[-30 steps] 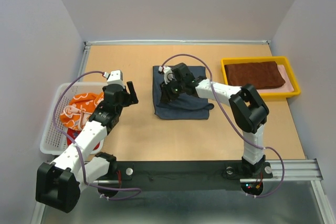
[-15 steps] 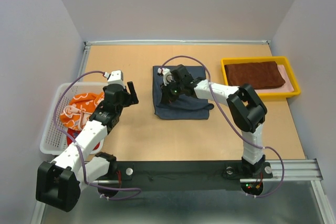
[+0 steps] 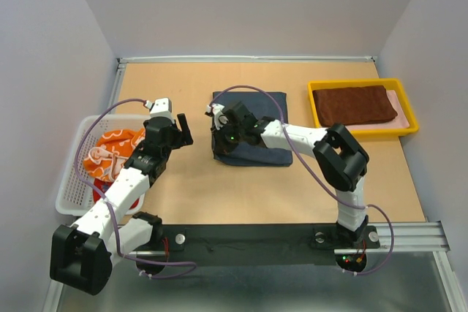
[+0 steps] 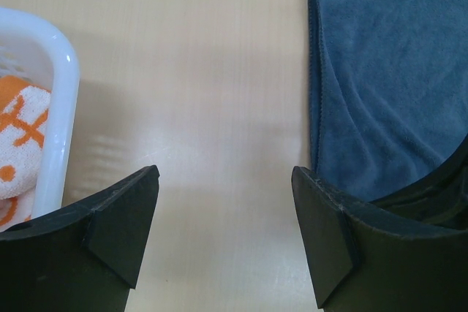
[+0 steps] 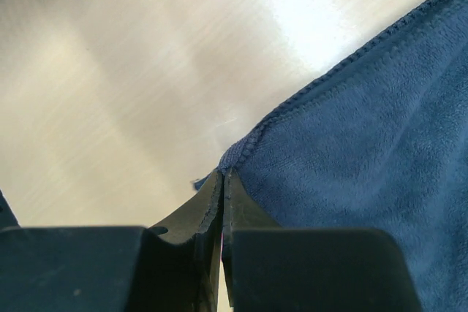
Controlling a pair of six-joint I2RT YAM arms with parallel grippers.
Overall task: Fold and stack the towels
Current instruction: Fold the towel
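Clamping a corner of the navy towel, the right pincer is closed tight on it.

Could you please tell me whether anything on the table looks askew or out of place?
Nothing is spilled or damaged. The dark navy terry towel lies unevenly folded, and its layers look misaligned at the edge where the right claw pinches a corner.

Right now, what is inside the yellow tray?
A folded reddish-brown towel lies in the yellow tray. A pale pink layer peeks out along the towel's right side. The towel covers the rest of it, so I cannot tell what it is.
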